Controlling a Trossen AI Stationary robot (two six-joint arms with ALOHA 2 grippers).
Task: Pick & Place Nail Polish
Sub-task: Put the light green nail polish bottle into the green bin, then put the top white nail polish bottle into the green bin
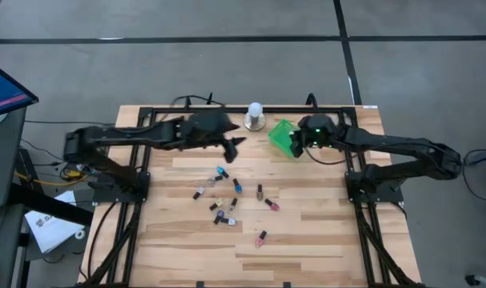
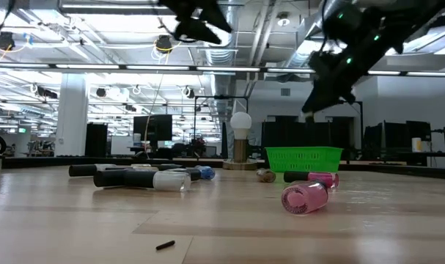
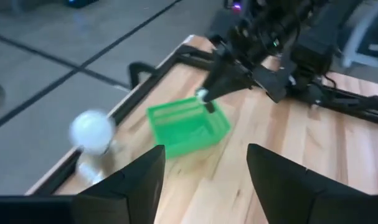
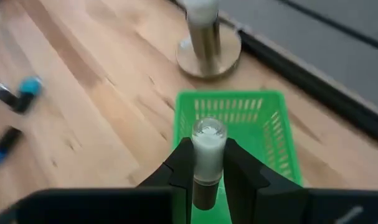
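Right claw [image 4: 208, 171] grips a white bottle [image 4: 207, 152] over the basket [image 4: 263, 124]; left claw [image 3: 204, 180] half open, moving; rest of polish [image 1: 236, 186] still on worktop [image 1: 323, 240].

Held white bottle's dark cap visible between right gripper [image 4: 208, 171] fingers.

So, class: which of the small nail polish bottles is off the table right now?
The white-bodied, dark-capped nail polish bottle, clamped in the right hand above the green plastic basket. The other bottles lie loose on the wooden table.
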